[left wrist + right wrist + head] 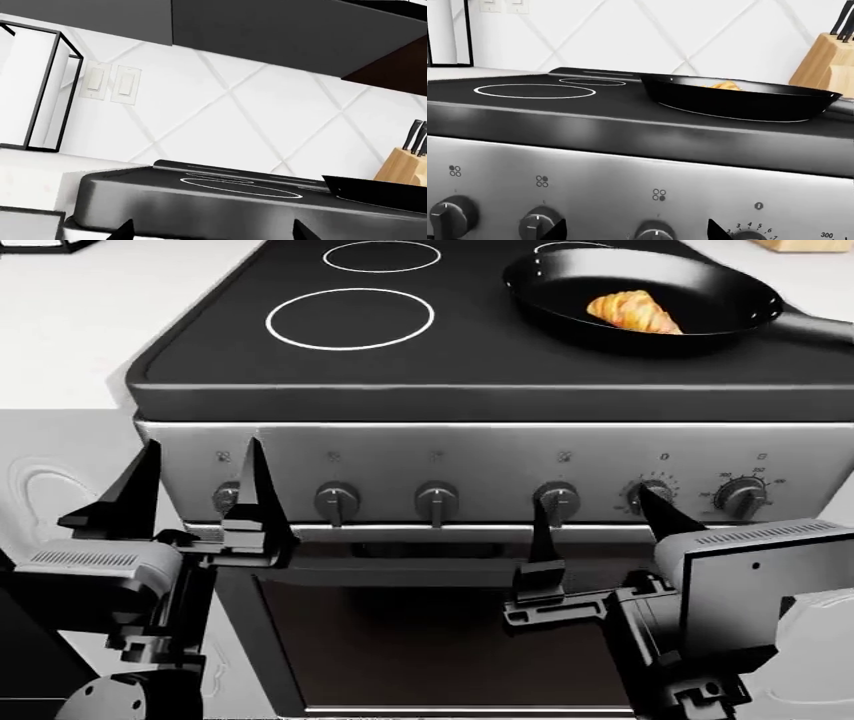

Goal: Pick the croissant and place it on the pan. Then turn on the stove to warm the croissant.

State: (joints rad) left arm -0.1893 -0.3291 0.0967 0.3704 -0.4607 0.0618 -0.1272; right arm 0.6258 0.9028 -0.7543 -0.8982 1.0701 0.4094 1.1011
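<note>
Right wrist view's pan (740, 102) rim hides most croissant (720, 85); both tools (198, 502) (597, 520) released.

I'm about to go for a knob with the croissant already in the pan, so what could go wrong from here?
1. Six similar knobs sit close together; the right gripper brackets one of them, so it may turn the wrong one and heat a ring away from the pan.
2. The croissant touches the pan only underneath, so it may warm unevenly.
3. The open left gripper sits close by the leftmost knob and could nudge it.
</note>
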